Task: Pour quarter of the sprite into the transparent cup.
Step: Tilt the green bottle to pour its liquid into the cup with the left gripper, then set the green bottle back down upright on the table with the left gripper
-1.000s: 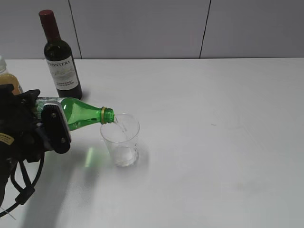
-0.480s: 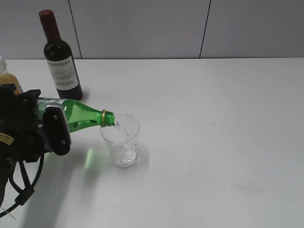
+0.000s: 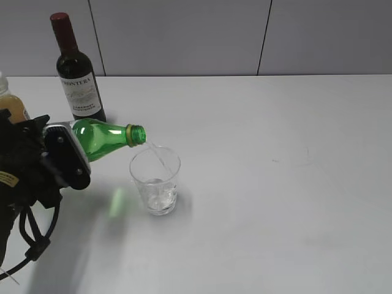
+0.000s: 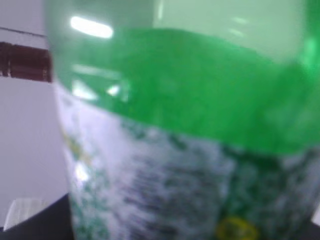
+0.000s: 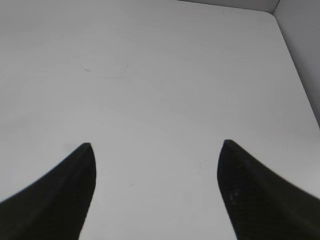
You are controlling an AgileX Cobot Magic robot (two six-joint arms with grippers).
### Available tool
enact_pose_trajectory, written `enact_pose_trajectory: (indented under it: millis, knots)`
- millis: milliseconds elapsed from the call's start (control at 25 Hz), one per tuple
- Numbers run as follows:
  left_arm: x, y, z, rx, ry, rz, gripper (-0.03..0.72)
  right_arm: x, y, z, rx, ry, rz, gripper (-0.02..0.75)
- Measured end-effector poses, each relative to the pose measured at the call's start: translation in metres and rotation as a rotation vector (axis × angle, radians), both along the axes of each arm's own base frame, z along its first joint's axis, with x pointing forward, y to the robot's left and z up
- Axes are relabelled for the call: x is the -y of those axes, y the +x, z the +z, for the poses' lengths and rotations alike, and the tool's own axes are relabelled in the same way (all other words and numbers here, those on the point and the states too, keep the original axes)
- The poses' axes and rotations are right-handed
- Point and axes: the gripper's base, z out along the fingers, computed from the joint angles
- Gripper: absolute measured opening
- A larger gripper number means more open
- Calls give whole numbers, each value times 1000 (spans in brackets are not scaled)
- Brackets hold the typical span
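Note:
The sprite (image 3: pixel 104 138) is a green plastic bottle held nearly level, its open mouth just above the left rim of the transparent cup (image 3: pixel 155 179). A thin stream runs from the mouth into the cup, which holds a little clear liquid at its base. My left gripper (image 3: pixel 64 153) is shut on the bottle's label end. The bottle's green body and pale label (image 4: pixel 165 165) fill the left wrist view, blurred. My right gripper (image 5: pixel 156 150) is open and empty over bare white table; it does not show in the exterior view.
A dark wine bottle (image 3: pixel 78 79) with a white label stands behind the sprite at the back left. An orange-brown bottle (image 3: pixel 9 107) shows at the left edge. The white table (image 3: pixel 275 184) stretches right of the cup. A grey wall lies behind.
The bottle's neck has risen and tipped back toward level, its mouth now slightly higher above the cup's rim. The stream has thinned. The cup stays in place.

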Motion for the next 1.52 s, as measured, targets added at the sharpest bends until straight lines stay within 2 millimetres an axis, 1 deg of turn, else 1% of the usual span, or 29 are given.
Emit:
enact_pose_trajectory:
  millis: [280, 560, 760, 960, 1200, 1280, 1360, 1520]
  knots:
    - [4, 0, 1, 35, -348, 53, 463, 0, 0, 0, 0, 0, 0, 585]
    - [4, 0, 1, 57, -637, 123, 463, 0, 0, 0, 0, 0, 0, 585]
    - [6, 1, 1, 61, -775, 134, 463, 0, 0, 0, 0, 0, 0, 585]
    - [8, 3, 2, 60, -988, 144, 463, 0, 0, 0, 0, 0, 0, 585]
    - [8, 10, 4, 17, -1132, 65, 463, 0, 0, 0, 0, 0, 0, 584]
    - [5, 13, 4, 2, -1188, 49, 463, 0, 0, 0, 0, 0, 0, 584]
    - [2, 17, 5, -17, -1205, 15, 463, 0, 0, 0, 0, 0, 0, 584]
    - [-4, 31, 12, -7, -1269, -27, 463, 0, 0, 0, 0, 0, 0, 584]
